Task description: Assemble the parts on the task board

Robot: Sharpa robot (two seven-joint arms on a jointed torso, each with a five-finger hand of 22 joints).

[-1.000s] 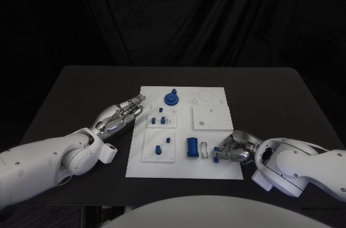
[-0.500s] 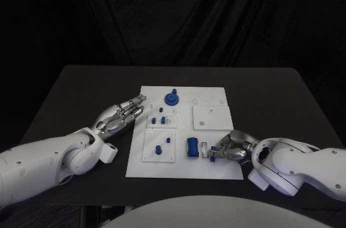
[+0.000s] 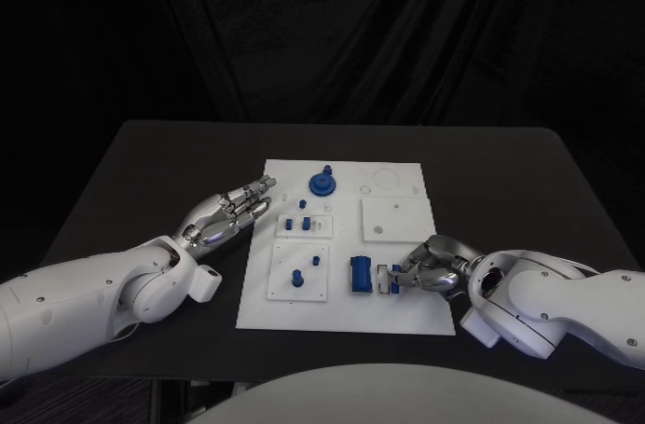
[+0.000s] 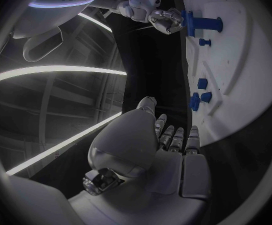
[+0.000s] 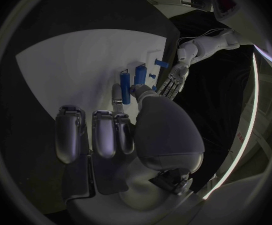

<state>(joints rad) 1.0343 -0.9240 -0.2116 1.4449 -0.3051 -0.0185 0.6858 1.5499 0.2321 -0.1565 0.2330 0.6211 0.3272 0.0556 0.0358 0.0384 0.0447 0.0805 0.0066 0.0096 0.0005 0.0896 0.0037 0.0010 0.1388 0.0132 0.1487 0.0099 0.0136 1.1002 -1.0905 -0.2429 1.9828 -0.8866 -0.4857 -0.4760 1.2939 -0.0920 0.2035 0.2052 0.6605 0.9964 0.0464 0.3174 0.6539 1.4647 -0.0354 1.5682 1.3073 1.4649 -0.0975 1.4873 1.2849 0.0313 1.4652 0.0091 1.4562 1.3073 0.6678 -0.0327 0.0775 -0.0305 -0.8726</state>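
Note:
The white task board (image 3: 404, 312) lies mid-table. On it stand a blue round part (image 3: 322, 184), small blue pieces (image 3: 298, 225), two blue pegs (image 3: 297, 277) and a blue cylinder block (image 3: 361, 273). My right hand (image 3: 431, 273) reaches over the board's right edge near the front, its thumb and a finger pinching a small blue part (image 3: 399, 281) just right of the block. In the right wrist view the fingertips (image 5: 141, 91) close on that blue part (image 5: 133, 88) beside the block (image 5: 125, 85). My left hand (image 3: 228, 214) hovers at the board's left edge, fingers straight and apart, holding nothing.
The black table (image 3: 148, 172) has bare room on both sides of the board. A raised white square plate (image 3: 392, 217) and a faint ring outline (image 3: 386, 177) sit on the board's right half. In the left wrist view the board (image 4: 236, 75) runs past my left hand (image 4: 155, 145).
My right hand has slid left and slightly farther over the board, bringing the small blue part closer to the cylinder block. The left hand has stayed put.

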